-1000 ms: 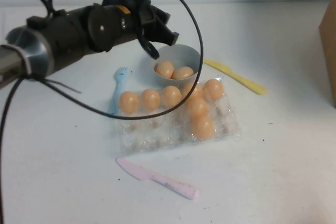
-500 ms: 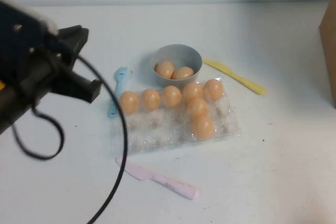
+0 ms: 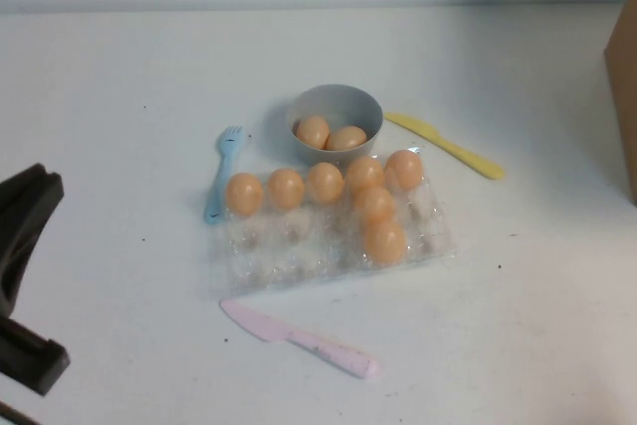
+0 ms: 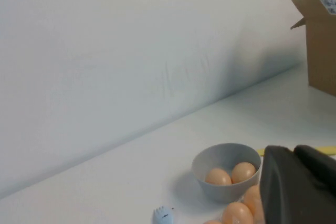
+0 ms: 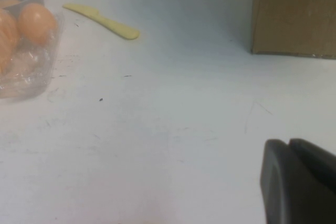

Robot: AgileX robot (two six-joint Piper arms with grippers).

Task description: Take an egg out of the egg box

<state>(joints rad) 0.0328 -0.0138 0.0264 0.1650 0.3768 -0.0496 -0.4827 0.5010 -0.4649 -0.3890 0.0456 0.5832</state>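
Observation:
The clear plastic egg box [image 3: 299,251] lies mid-table with several orange-tan eggs in its cups, one at its left end [image 3: 244,193]. A grey bowl [image 3: 338,97] behind it holds two more eggs [image 3: 313,131]. My left arm shows only as dark parts at the lower left edge [image 3: 25,211], far from the box. In the left wrist view my left gripper [image 4: 294,153] is shut and empty, with the bowl [image 4: 210,158] and its eggs [image 4: 218,177] beyond it. My right gripper [image 5: 289,145] is shut and empty above bare table, right of the egg box [image 5: 26,72].
A blue fork [image 3: 221,171] lies left of the box, a pink knife [image 3: 299,340] in front of it, a yellow knife [image 3: 443,144] at the back right. A cardboard box [image 3: 625,87] stands at the right edge.
My left arm has pulled back from above the bowl to the lower left edge of the high view. The eggs, bowl and box have not moved.

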